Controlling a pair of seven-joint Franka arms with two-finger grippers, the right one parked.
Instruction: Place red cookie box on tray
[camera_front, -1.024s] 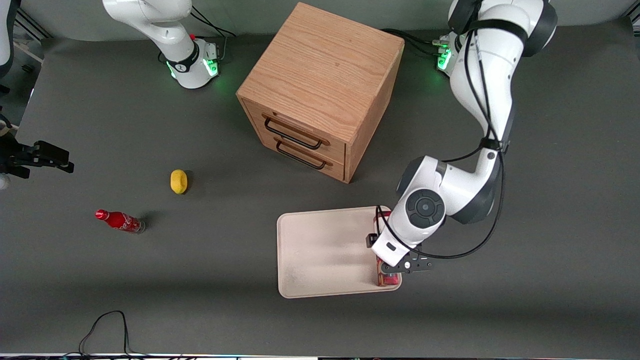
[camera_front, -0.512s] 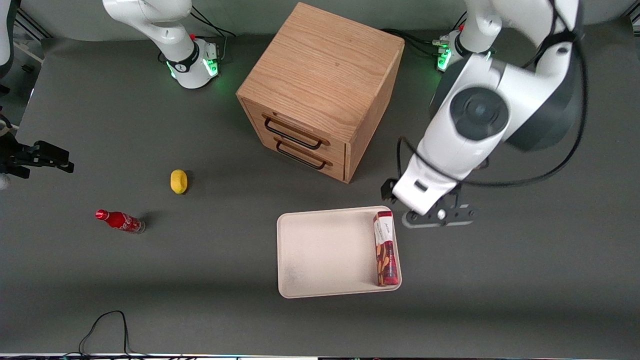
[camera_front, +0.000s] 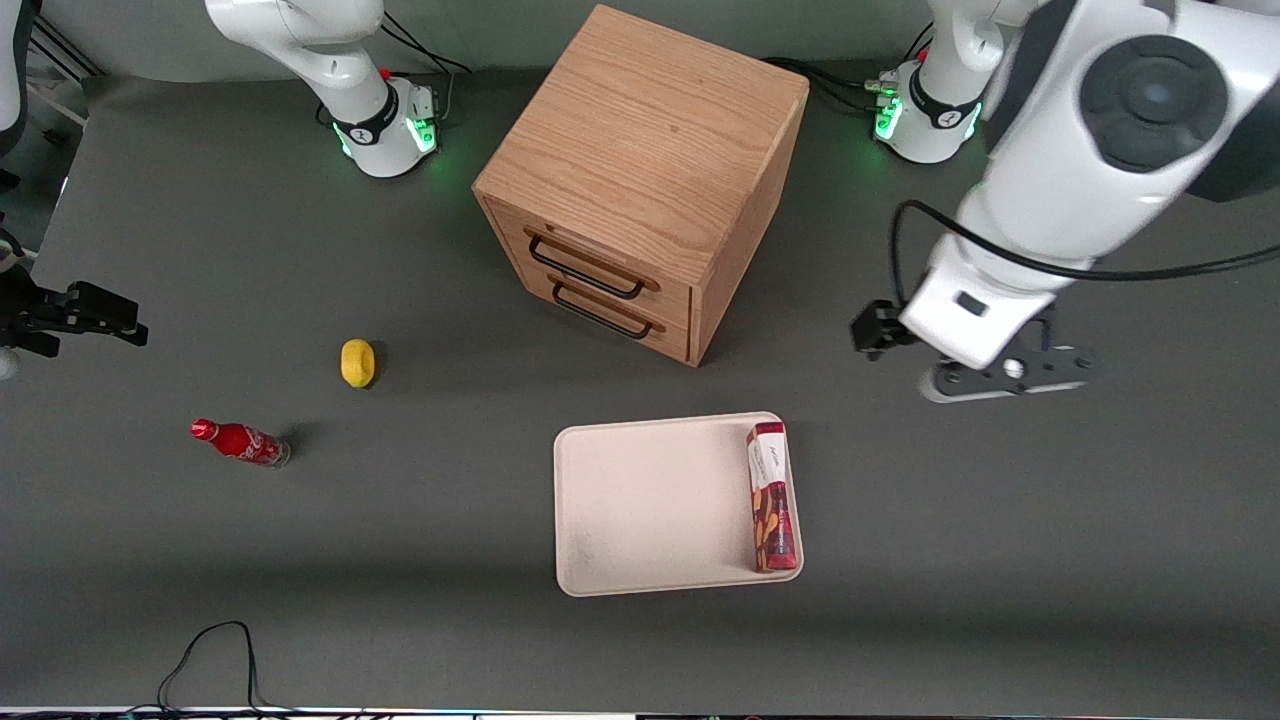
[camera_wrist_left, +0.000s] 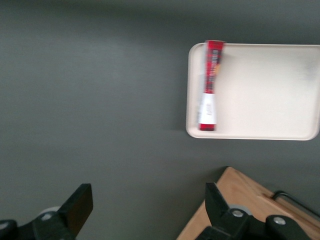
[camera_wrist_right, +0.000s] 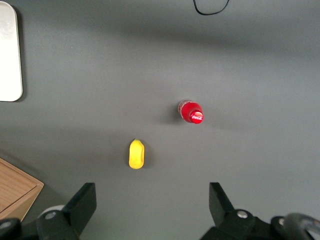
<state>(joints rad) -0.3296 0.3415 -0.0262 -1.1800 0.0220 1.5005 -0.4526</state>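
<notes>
The box lies flat inside the tray along its edge nearest the working arm, likely light, stiff and crushable, best pinched across its narrow middle, while the end effector hangs spread wide and empty above the worktop beside the tray.

In the front view the end effector hangs above the table, nearer to the camera than the tray and toward the working arm's end. Its fingers are partly visible below the wrist housing, and the arm's upper links run out of frame. The wrist view is smeared: the spread fingers are cut off at their bases, the print on the red cookie box is unreadable, and one end of the tray is cropped. Only a corner of the wooden cabinet shows there. The cola bottle label is too small to read.
</notes>
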